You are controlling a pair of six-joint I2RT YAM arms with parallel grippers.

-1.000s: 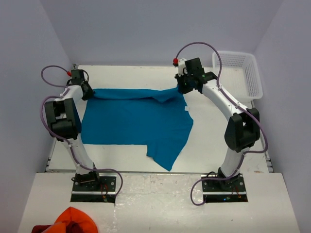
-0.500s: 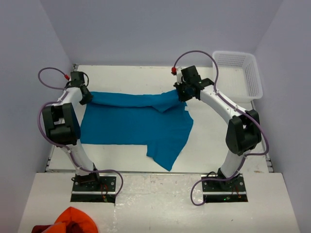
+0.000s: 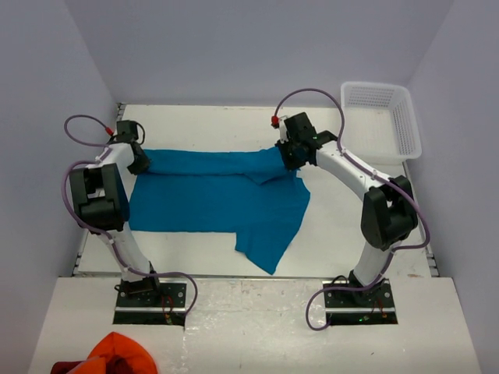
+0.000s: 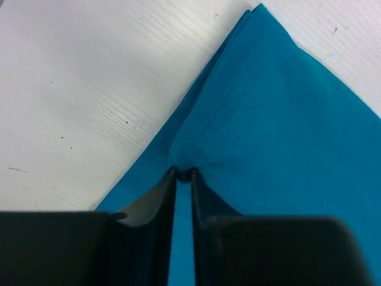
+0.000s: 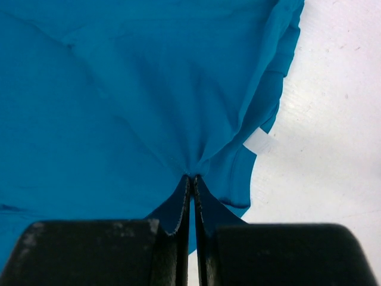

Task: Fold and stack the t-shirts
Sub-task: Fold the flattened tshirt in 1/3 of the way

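Note:
One teal-blue t-shirt (image 3: 210, 199) lies spread on the white table, its far edge doubled over toward the front as a fold. My left gripper (image 3: 143, 162) holds the fold's left end. In the left wrist view its jaws (image 4: 183, 174) stand a sliver apart, with the hemmed cloth (image 4: 268, 119) still puckered between the tips. My right gripper (image 3: 290, 159) holds the fold's right end. In the right wrist view the jaws (image 5: 191, 177) are pressed shut on bunched cloth (image 5: 119, 107), beside a white tag (image 5: 260, 142). One sleeve (image 3: 265, 245) points toward the front.
A white slatted basket (image 3: 382, 121) stands at the back right corner. An orange-red bunched cloth (image 3: 117, 354) lies on the near shelf, left of the arm bases. White walls close in the table on three sides.
Both grippers have carried the t-shirt's far edge a little toward the front and lower. The left jaws have parted by a hair.

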